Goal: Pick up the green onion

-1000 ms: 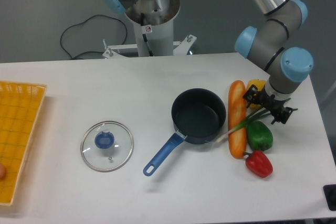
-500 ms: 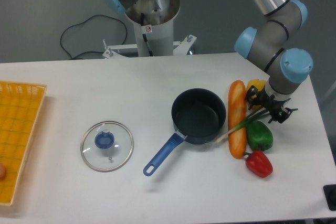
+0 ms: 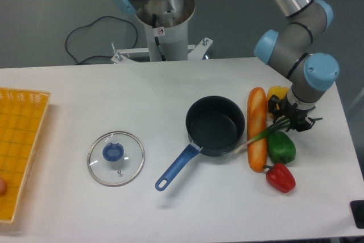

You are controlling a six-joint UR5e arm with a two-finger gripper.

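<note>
camera: no legible writing anywhere

We see a white tabletop point(image 3: 114, 89) under even light, with what looks like a grey floor point(image 3: 45, 9) behind and a black cable point(image 3: 85, 41) looping there.

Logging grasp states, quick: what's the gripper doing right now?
Gripper: down at the leafy end of the green onion; whether it is open or closed on it cannot be told.
</note>
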